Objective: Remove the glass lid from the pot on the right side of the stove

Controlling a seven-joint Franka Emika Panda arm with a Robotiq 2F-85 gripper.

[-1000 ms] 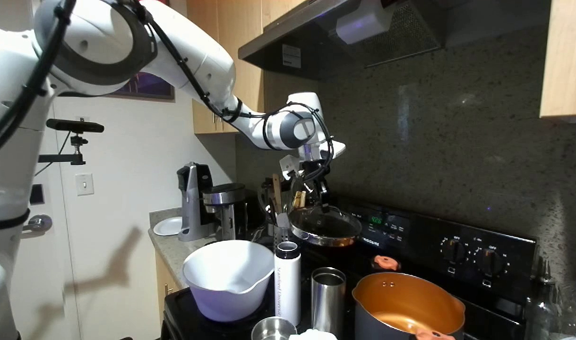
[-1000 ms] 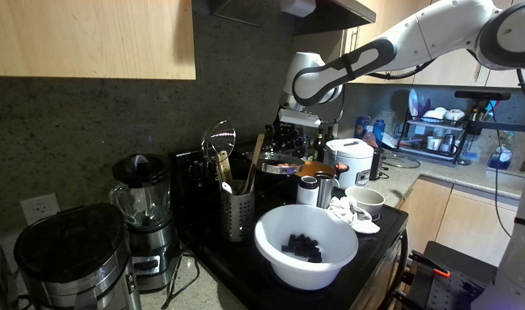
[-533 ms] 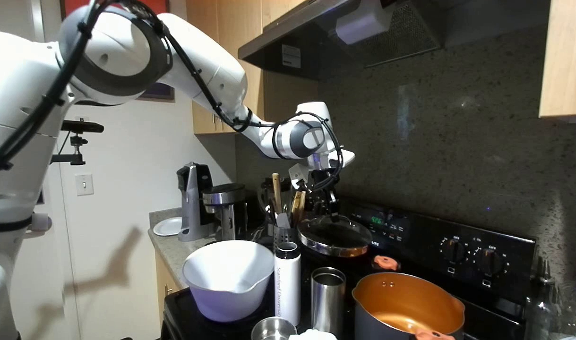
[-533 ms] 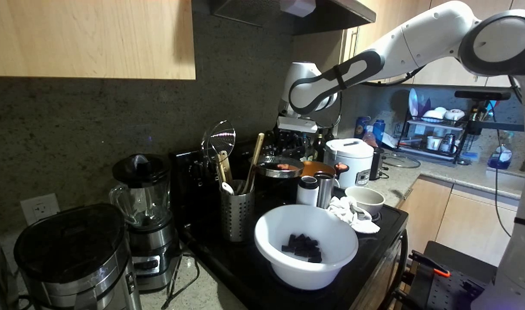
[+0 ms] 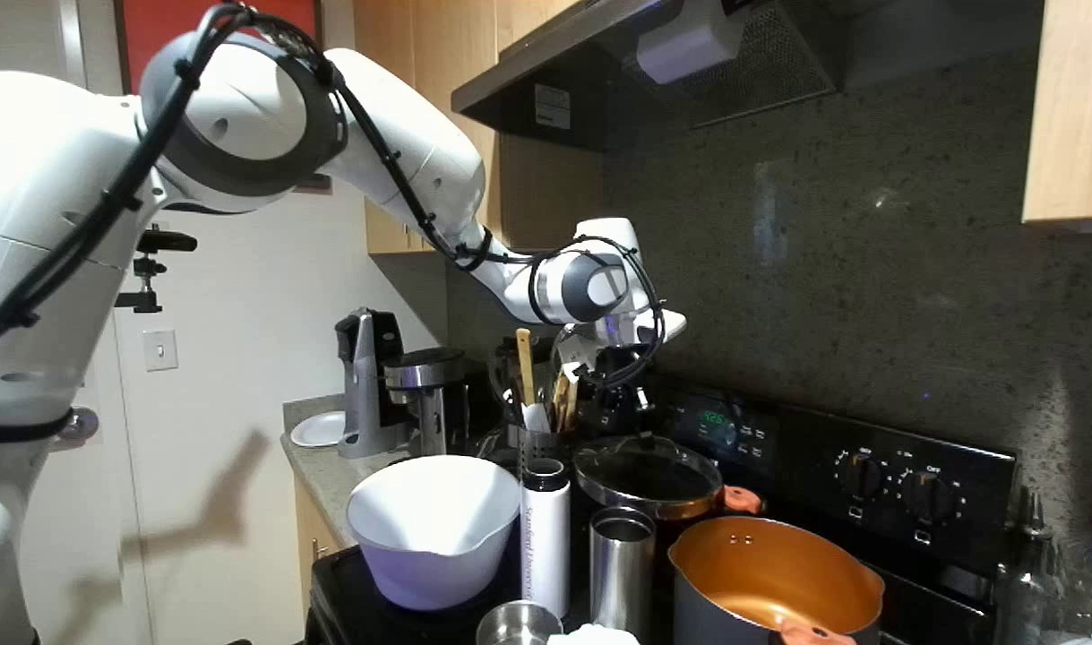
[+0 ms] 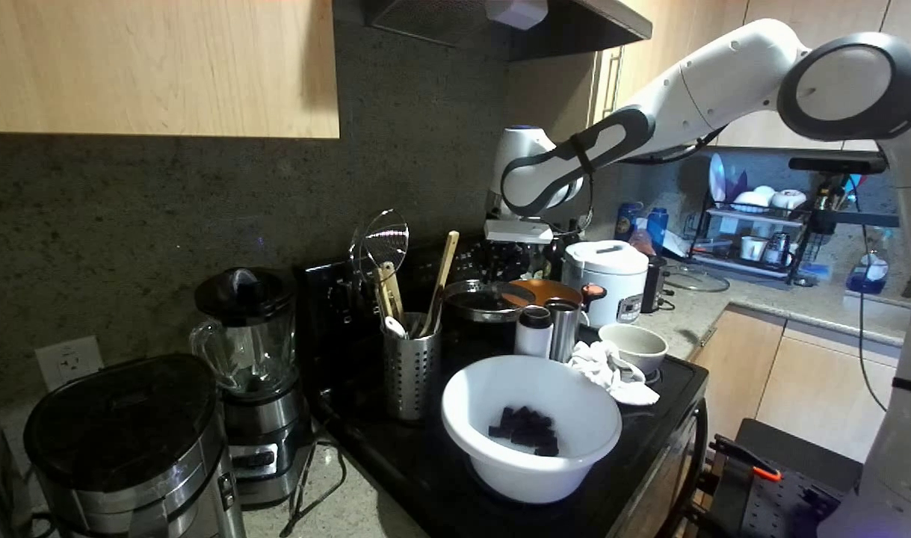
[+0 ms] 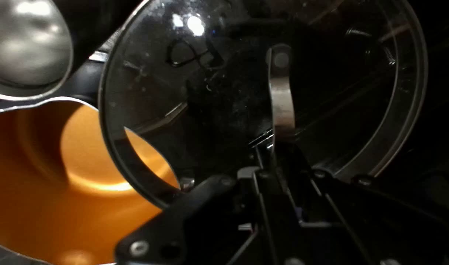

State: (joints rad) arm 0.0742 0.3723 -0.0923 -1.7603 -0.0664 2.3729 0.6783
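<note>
The glass lid shows in both exterior views (image 5: 631, 470) (image 6: 474, 300) and fills much of the wrist view (image 7: 228, 110). My gripper (image 7: 277, 154) is shut on one end of the lid's strap-like handle (image 7: 282, 99). It holds the lid roughly level over the back of the black stove (image 5: 805, 448), beside the open pot (image 5: 752, 573). In the wrist view the lid's edge overlaps the pot's orange inside (image 7: 44, 217). I cannot tell whether the lid touches the pot's far handle (image 5: 743, 499) or something beneath it. The fingertips are dark and hard to see.
A white bottle (image 5: 546, 537) and steel tumbler (image 5: 622, 573) stand in front of the lid. A utensil holder (image 6: 410, 373) with tall tools stands beside it. A big white bowl (image 6: 500, 478) is at the stove's front. The range hood (image 5: 599, 81) hangs above.
My gripper has lowered the lid and moved it slightly toward the pot. The lid's near edge now stands by the pot's far handle, and the pot appears to have shifted very slightly.
</note>
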